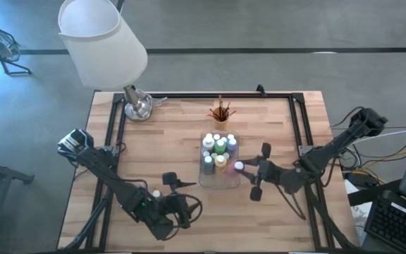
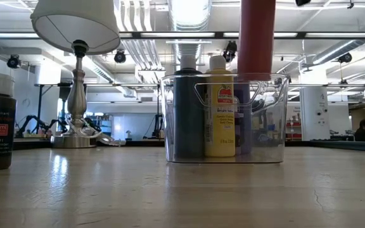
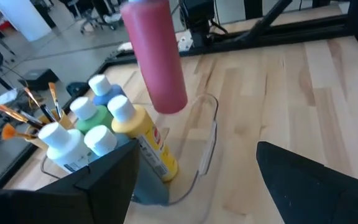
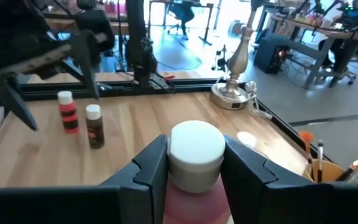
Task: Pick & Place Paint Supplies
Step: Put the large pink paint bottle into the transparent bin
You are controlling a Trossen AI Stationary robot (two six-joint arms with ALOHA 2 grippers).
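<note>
Over the clear rectangular plastic tray (image 1: 210,178), right gripper (image 4: 191,163) is clamped on a pink paint bottle with a white cap (image 4: 196,149), fingers pinching right at the cap and shoulder. Bottle hangs upright above the tray's open end, its base near rim level in the left wrist view (image 3: 156,56), not yet inside. Tray already holds several white-capped bottles, a yellow one (image 3: 143,134) nearest the free slot.

Left gripper (image 1: 169,180) waits near the table's front edge, fingers spread wide, nothing in them. Two small bottles, one red (image 4: 67,112) and one brown (image 4: 94,126), stand loose on the wood close to it.

Handling, my read: small, light, rigid plastic, smooth and probably a bit slippery. Ridged cap gives the best bite and keeps it vertical. Empty slot looks tight against the yellow bottle, so lower it straight or it'll knock a neighbour

Orange cup of wooden-handled brushes (image 1: 220,113) sits just behind the tray
</note>
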